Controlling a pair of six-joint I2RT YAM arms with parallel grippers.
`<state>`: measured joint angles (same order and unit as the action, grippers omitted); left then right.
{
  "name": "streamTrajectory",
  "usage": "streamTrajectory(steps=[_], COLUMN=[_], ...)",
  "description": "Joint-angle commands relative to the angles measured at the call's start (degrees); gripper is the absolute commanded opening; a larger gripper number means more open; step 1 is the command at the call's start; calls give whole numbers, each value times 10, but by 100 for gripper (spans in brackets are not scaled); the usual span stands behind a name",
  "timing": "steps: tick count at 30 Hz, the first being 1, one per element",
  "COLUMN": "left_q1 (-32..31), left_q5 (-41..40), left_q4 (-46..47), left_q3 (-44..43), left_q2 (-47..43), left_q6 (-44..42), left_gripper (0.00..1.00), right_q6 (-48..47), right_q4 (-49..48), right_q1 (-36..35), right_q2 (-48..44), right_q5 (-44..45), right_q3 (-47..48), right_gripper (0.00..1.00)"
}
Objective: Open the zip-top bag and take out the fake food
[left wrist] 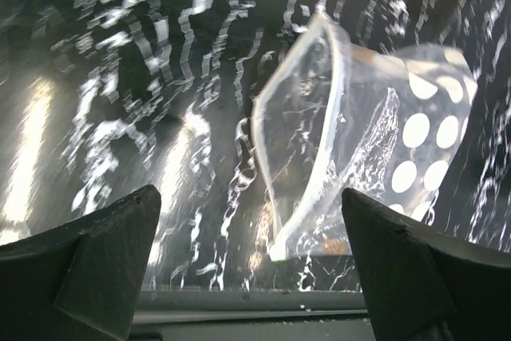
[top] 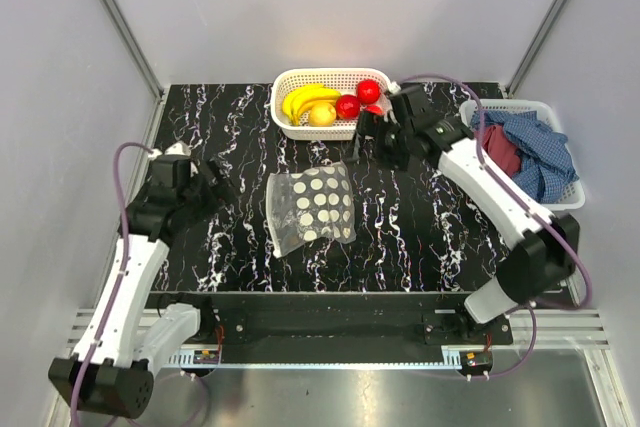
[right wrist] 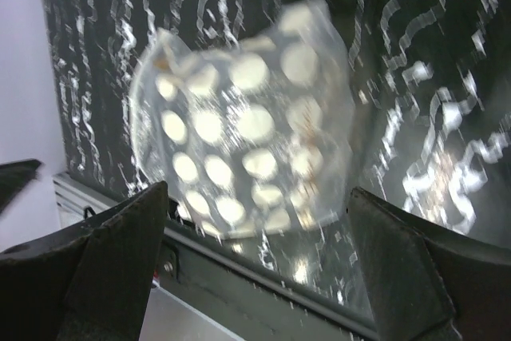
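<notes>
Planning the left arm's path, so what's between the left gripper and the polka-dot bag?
Nothing but bare marbled tabletop lies between the left gripper and the zip-top bag; the top view shows it.

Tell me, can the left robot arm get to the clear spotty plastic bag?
Probably yes. The left gripper is open and empty, and the clear polka-dot zip-top bag lies on the black marbled table beside it, with nothing between them.
</notes>
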<state>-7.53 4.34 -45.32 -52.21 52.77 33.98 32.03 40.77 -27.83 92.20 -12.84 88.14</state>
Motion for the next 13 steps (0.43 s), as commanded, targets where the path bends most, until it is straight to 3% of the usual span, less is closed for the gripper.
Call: streamTrajectory(steps=[1,3,7,13], left_q1=[-2,-9,-91,-261], left_q5=[-99,-52,48,44], left_q4=[-100,-30,87,317], left_q3=[-57,-55,-21,82], left_q2=[-32,-52,-58,-121], left_q6=[73,56,73,129], left_gripper=[99,99,99,99], right_q6=[30,41,63,109], right_q4=[19,18,9,-39], right_q1=[-6,-6,-6,-6], right_q2=[-109,-155,-236,-415], right_q5=[46,33,26,-26], right_q3=[-92,-129,-247,-406], right_gripper=[100,100,100,100])
